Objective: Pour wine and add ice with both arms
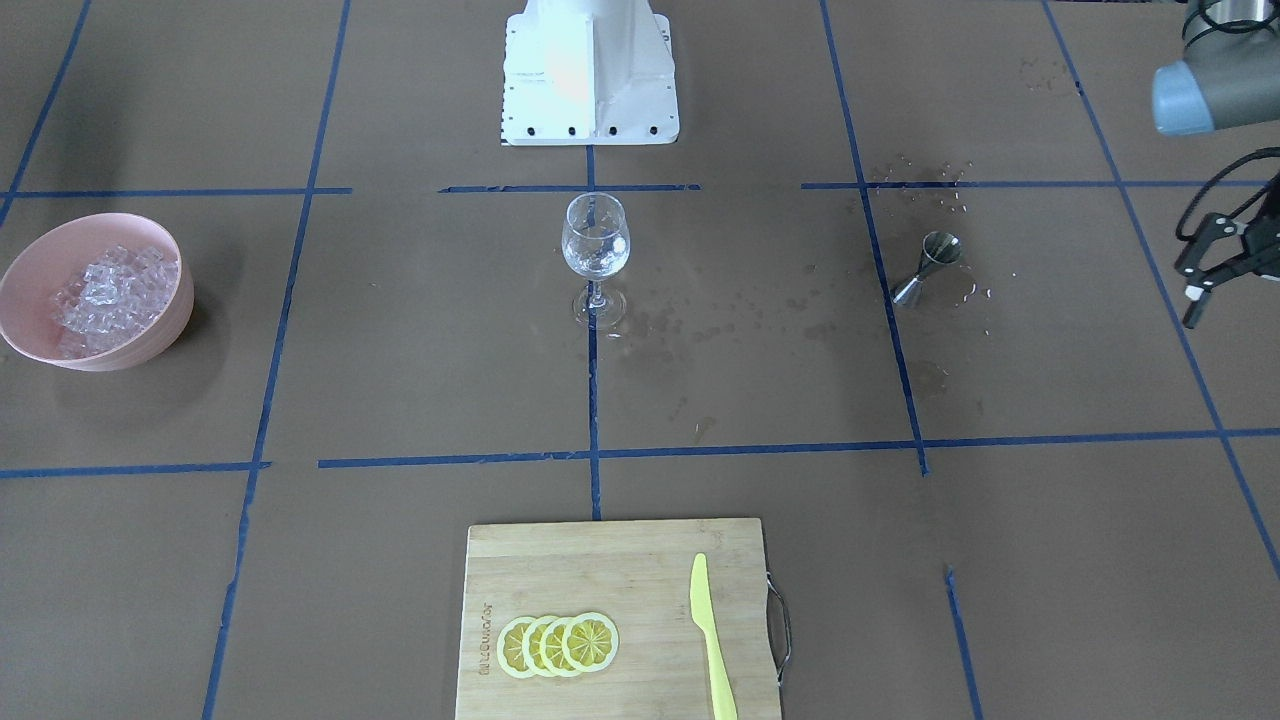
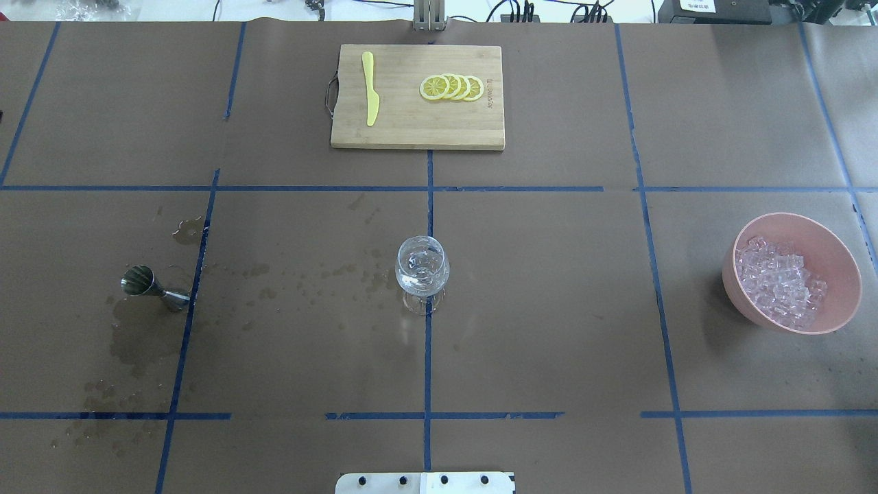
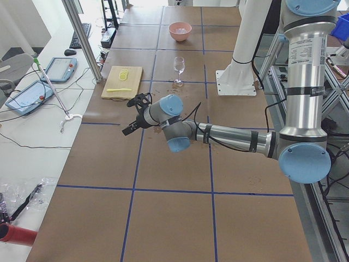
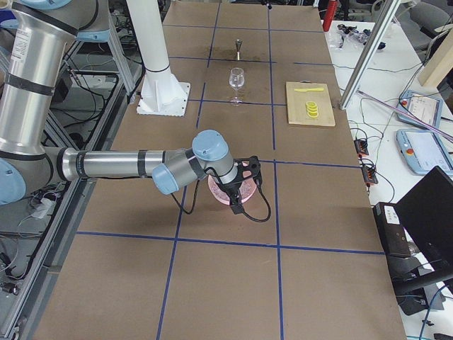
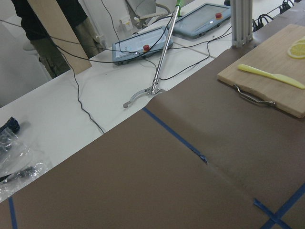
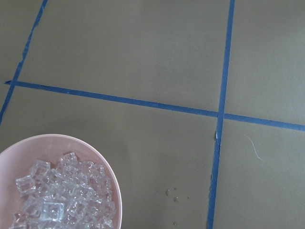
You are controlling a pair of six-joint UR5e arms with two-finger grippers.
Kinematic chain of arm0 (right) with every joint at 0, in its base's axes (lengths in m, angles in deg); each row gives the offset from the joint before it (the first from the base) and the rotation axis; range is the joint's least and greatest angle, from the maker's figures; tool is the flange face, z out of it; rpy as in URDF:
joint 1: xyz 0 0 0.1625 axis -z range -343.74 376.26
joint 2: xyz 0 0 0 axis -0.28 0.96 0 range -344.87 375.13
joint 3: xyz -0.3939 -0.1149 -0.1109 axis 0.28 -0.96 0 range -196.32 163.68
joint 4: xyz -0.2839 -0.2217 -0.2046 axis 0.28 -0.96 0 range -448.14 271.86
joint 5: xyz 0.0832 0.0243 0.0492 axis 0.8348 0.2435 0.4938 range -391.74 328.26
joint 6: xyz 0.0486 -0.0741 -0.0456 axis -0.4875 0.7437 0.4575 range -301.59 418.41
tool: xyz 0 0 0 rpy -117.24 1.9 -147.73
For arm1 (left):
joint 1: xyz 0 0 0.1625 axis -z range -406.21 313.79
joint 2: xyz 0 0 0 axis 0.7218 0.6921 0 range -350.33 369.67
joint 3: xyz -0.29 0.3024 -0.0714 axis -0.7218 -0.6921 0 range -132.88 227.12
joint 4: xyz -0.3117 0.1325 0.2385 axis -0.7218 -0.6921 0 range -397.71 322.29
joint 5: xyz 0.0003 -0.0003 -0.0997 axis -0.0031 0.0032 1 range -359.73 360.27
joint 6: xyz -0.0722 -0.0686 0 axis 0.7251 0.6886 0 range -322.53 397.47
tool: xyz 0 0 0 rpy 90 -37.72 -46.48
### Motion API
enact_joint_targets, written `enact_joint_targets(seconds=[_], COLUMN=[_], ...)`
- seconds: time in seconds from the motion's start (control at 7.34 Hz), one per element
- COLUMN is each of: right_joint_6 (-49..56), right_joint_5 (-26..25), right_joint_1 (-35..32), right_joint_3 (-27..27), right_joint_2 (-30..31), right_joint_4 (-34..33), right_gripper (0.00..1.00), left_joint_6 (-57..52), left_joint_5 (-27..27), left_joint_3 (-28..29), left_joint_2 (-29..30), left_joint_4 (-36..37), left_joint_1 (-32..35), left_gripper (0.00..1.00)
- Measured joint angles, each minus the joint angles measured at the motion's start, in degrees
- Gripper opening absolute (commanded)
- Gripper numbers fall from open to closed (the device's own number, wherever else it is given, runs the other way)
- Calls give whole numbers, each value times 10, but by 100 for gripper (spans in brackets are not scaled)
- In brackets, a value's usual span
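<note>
1. A clear stemmed wine glass (image 2: 422,271) stands upright at the middle of the brown paper-covered table (image 2: 549,329), on a blue tape line straight ahead of the robot's white boxy pedestal (image 1: 590,70). I judge it sits there so both arms can reach it. Something clear glints in its bowl, but I cannot tell whether it is liquid or ice.
2. A heap of small clear ice cubes (image 2: 778,285) fills a round pink bowl (image 2: 840,257) far out on the robot's right, well apart from the glass. It looks like the supply for that side's arm.
3. A small steel double-cone measuring cup (image 2: 147,287) stands on the robot's left among dark wet splashes. It is probably the pouring vessel.
4. A bamboo cutting board (image 2: 411,127) lies at the far edge. It carries overlapping lemon slices (image 2: 453,87) and a yellow plastic knife (image 2: 370,89), and neither arm is near it.
5. The grey-silver right arm (image 4: 120,164) reaches out low and almost level. The black right gripper (image 4: 237,193) hangs in the air beyond the pink bowl, and its wrist camera looks down on the ice. Its jaws are wide apart.
6. The grey-silver left arm (image 3: 229,136) also stretches out level over the table's left end. The black left gripper (image 1: 1188,292) is raised off the surface, beyond the measuring cup, with its fingers spread and nothing between them.
</note>
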Motion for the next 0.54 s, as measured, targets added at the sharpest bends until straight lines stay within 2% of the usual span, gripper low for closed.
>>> enact_joint_targets(seconds=[0.27, 0.54], right_joint_6=[1, 2], right_joint_5=[0, 0], right_joint_1=[-1, -1], right_joint_3=[0, 0], right_joint_2=[2, 3], right_joint_4=[0, 1], right_gripper=[100, 100], left_joint_6=[-109, -145], left_joint_5=[38, 44], left_joint_3=[-1, -10], left_joint_2=[-5, 5], left_joint_4=[137, 355], left_joint_1=[86, 142], left_gripper=[100, 100])
